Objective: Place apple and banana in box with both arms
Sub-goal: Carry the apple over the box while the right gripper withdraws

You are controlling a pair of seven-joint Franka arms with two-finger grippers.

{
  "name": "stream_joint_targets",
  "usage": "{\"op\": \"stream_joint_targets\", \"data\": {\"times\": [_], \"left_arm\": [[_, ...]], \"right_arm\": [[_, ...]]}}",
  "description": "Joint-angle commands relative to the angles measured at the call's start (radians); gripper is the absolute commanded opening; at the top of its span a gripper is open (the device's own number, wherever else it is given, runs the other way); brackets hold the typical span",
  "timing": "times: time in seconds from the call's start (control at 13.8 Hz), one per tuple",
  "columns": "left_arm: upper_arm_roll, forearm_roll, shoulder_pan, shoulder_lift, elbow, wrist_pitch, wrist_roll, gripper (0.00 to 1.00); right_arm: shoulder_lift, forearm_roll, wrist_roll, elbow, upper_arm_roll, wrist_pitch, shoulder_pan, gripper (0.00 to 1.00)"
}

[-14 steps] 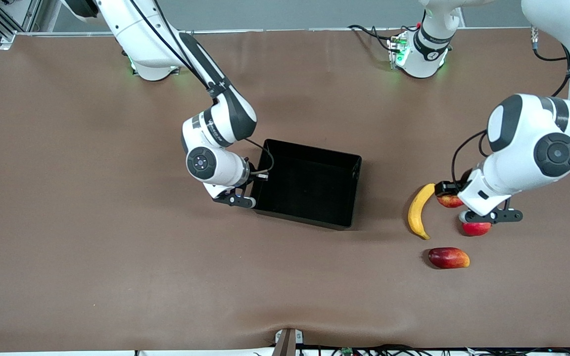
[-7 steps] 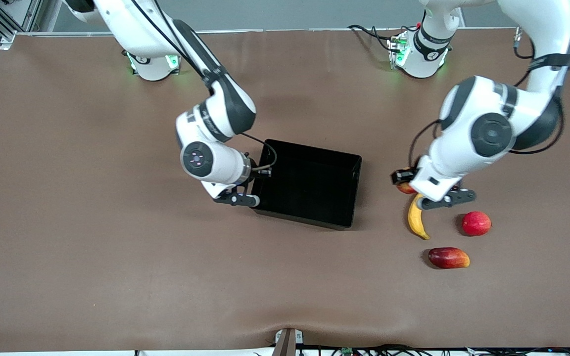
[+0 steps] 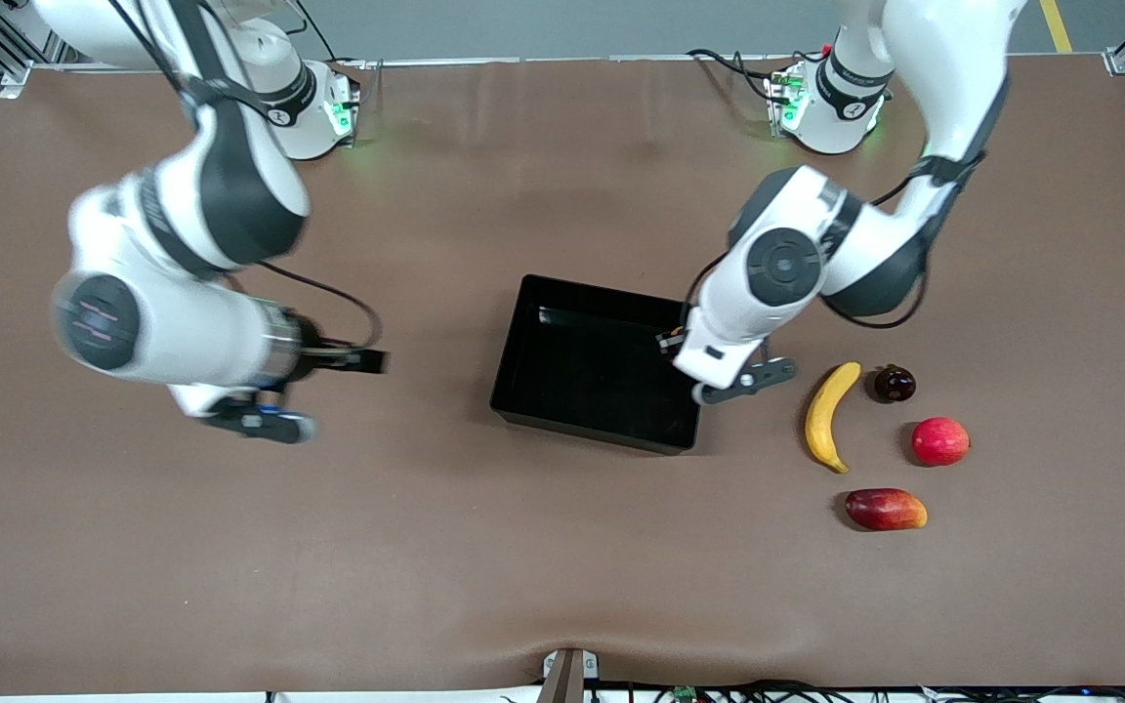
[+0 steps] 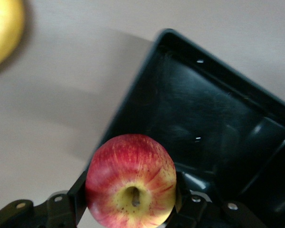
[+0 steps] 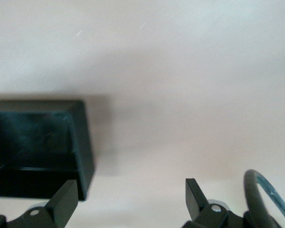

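My left gripper (image 3: 711, 377) is shut on the apple (image 4: 130, 180), which is red with a pale yellow stem end. It holds the apple in the air over the wall of the black box (image 3: 592, 366) at the left arm's end. The hand hides the apple in the front view. The box (image 4: 218, 118) is empty. The banana (image 3: 828, 415) lies on the table beside the box, toward the left arm's end, and its tip shows in the left wrist view (image 4: 2, 28). My right gripper (image 3: 255, 422) is open and empty over bare table toward the right arm's end, with a box corner (image 5: 42, 142) in its view.
Beside the banana lie a small dark round fruit (image 3: 895, 383), a bright red round fruit (image 3: 940, 440) and, nearer the front camera, a red-and-orange mango (image 3: 886, 509). The brown table (image 3: 523, 547) is bare around the box.
My left gripper lifted the apple from beside the banana and carried it to the box's edge. My right arm swung away from the box toward its own end of the table.
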Motion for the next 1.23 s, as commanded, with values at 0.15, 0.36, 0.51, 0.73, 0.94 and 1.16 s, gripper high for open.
{"op": "stream_joint_targets", "data": {"times": [0.15,0.36,0.51,0.73,0.94,1.16], "left_arm": [[0.005,0.125,-0.050,0.102,0.024,0.063,-0.041,0.00],[0.005,0.128,-0.067,0.166,0.020,0.101,-0.112,0.00],[0.005,0.128,-0.076,0.188,0.016,0.106,-0.112,0.00],[0.005,0.130,-0.076,0.198,-0.009,0.108,-0.112,0.00],[0.005,0.133,-0.077,0.221,-0.006,0.117,-0.110,0.00],[0.005,0.171,-0.079,0.237,-0.006,0.123,-0.110,0.00]], "right_arm": [[-0.103,-0.090,-0.271,-0.020,0.014,-0.057,-0.179,1.00],[-0.181,-0.091,-0.460,-0.063,0.014,-0.104,-0.320,1.00],[-0.224,-0.141,-0.463,-0.075,0.012,-0.118,-0.350,1.00],[-0.375,-0.209,-0.530,-0.194,0.014,-0.120,-0.368,1.00],[-0.500,-0.206,-0.537,-0.281,0.019,-0.103,-0.379,1.00],[-0.529,-0.214,-0.537,-0.275,0.025,-0.092,-0.345,1.00]]}}
